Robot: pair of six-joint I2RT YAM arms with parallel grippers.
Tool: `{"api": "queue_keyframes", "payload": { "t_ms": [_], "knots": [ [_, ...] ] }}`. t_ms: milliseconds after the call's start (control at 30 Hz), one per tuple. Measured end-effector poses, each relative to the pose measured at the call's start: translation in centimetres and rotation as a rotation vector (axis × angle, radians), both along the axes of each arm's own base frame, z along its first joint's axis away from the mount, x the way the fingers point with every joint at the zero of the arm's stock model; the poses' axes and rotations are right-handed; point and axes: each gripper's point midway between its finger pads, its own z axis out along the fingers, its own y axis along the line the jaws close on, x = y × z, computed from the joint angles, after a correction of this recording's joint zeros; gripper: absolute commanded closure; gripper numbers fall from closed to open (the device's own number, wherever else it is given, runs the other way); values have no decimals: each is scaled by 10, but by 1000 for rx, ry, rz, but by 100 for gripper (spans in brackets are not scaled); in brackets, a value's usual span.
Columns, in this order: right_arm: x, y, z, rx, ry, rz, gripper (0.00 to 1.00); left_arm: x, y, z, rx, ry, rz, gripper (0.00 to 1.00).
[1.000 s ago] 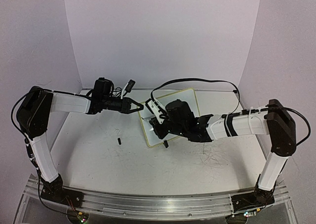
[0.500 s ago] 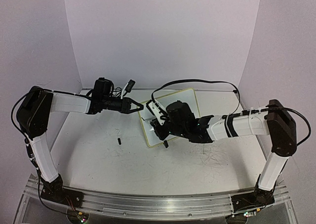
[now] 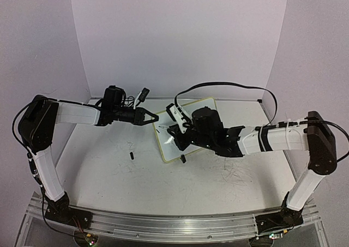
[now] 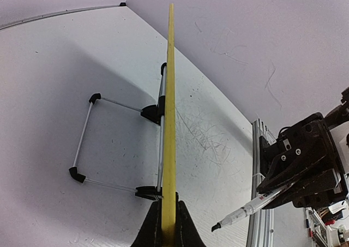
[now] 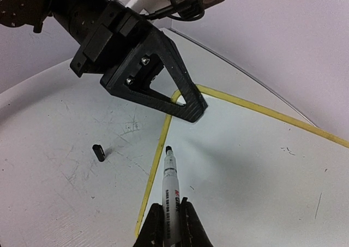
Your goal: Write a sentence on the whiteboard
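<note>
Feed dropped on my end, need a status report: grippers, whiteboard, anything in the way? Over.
Left gripper shut on whiteboard rim. Right gripper shut on marker, tip off board. Board face near blank. Black cap left of board, clear.

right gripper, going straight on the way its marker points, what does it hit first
Probably the whiteboard, near the corner that the left gripper pinches. The marker in the right gripper aims there; depth is unclear, so the left gripper could come first.

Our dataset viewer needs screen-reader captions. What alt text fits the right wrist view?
The right end effector grips a black-tipped marker aimed at a corner of a yellow-rimmed whiteboard. The left end effector pinches the rim at that corner, and a small black cap lies on the table beside it.
</note>
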Motion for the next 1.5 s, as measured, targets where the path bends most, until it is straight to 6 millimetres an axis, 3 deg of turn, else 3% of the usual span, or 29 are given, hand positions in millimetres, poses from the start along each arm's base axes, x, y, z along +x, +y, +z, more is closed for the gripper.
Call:
{"api": "queue_keyframes", "payload": {
  "t_ms": [500, 1500],
  "knots": [
    [6, 3, -20, -31, 24, -24, 100, 0, 0, 0, 0, 0, 0, 100],
    [18, 3, -22, -40, 18, -57, 100, 0, 0, 0, 0, 0, 0, 100]
  ]
}}
